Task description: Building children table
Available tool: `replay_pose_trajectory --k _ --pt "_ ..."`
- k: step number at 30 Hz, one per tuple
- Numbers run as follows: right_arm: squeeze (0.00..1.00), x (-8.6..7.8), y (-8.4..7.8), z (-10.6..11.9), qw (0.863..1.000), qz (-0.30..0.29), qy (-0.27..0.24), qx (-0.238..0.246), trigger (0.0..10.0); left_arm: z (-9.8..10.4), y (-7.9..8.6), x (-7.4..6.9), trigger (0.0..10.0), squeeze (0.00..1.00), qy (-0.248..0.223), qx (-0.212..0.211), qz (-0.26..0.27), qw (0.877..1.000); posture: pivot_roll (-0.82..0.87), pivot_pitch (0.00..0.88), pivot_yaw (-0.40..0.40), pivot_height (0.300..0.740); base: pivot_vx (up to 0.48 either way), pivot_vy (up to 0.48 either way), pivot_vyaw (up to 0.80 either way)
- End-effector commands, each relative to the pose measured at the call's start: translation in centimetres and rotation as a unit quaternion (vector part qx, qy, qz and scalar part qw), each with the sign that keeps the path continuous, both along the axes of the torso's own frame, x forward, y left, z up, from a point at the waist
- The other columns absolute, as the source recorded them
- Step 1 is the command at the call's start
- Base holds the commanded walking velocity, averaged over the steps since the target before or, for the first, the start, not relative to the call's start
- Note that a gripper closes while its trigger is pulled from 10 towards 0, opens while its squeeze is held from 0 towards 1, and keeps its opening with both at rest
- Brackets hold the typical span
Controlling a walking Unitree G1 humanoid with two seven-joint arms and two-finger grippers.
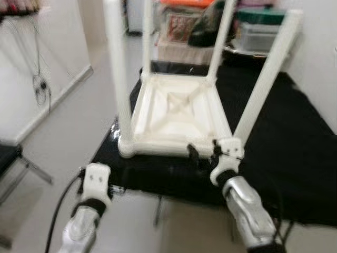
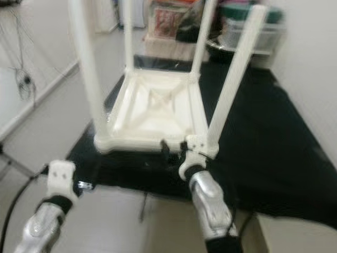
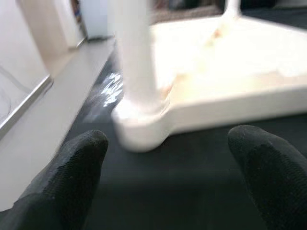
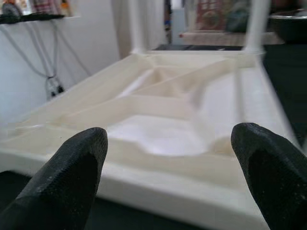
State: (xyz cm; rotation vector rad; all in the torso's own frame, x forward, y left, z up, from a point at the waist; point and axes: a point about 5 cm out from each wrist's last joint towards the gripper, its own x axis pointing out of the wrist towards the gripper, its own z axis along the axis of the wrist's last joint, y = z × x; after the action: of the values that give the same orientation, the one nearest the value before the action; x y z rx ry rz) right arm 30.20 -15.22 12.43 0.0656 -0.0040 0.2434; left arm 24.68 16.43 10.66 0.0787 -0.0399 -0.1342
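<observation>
A white children's table [image 1: 176, 113] lies upside down on a black cloth [image 1: 295, 158], its four legs pointing up. The near-left leg [image 1: 117, 74] and near-right leg [image 1: 266, 79] rise from the front corners. My right gripper [image 1: 204, 153] is open at the table's near edge, beside the near-right corner, with its black fingers [image 4: 72, 172] spread before the rim. Lower on the left, my left gripper [image 3: 168, 153] is open too, facing the near-left corner [image 3: 139, 129] a short way off, holding nothing.
Storage boxes and bags [image 1: 258, 31] are stacked behind the table. A folding chair [image 1: 10, 158] stands at the left over pale floor [image 1: 68, 132]. Cables [image 1: 39, 84] hang on the left wall. A black cable [image 1: 58, 211] runs beside my left arm.
</observation>
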Motion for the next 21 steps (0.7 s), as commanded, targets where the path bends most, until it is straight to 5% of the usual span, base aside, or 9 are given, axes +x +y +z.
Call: replay_pose_trajectory --k 1,9,21 --pt "0.00 -0.2 -0.6 0.1 1.000 -0.004 -0.003 0.011 10.0 -0.3 -0.5 -0.1 10.0 0.00 0.006 -0.006 -0.011 1.000 0.10 0.000 -0.049 0.740 0.352 0.000 0.00" --pt "0.00 -1.1 -0.9 0.4 0.999 0.041 -0.015 0.020 10.0 -0.2 -2.0 -0.1 10.0 0.00 0.012 0.013 -0.043 0.999 0.08 0.000 -0.029 0.740 0.088 0.000 0.00" --pt "0.00 -1.9 -1.9 0.5 0.999 0.043 -0.016 0.022 10.0 -0.2 -2.5 -0.4 10.0 0.00 0.017 0.018 -0.063 0.998 0.07 0.000 -0.016 0.740 0.000 0.480 0.00"
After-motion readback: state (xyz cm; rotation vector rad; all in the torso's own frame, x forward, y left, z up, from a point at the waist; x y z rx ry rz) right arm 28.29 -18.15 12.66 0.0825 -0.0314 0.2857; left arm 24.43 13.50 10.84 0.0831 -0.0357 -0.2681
